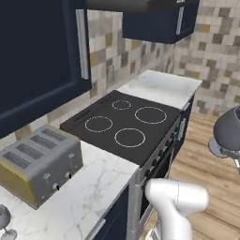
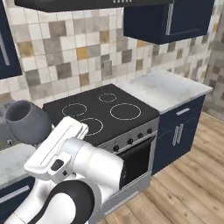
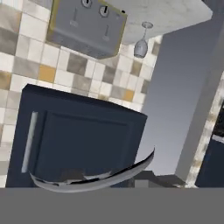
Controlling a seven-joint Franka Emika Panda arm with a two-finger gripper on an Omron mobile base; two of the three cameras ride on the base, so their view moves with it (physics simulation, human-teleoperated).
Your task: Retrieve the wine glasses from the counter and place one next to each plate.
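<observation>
The gripper's own fingertips cannot be made out, but a wine glass rides at the end of the arm, clear of every surface, its smoky bowl just beyond the white hand; the jaws appear closed part-way on it, low on the glass. From the left base camera the same glass hangs over the wooden floor, off the front of the stove. In the hand view its curved rim arcs across the bottom edge, the picture rolled upside down.

The second wine glass stands upright near the left end of the counter, well apart from the held one. Nothing can be seen inside either bowl. Just beside the second glass, toward the counter's back edge, sits a grey four-slot toaster with yellowish sides. The black stove, four rings marked on its top, adjoins the counter's right end. Dark navy wall cabinets hang above, against a tiled backsplash.
</observation>
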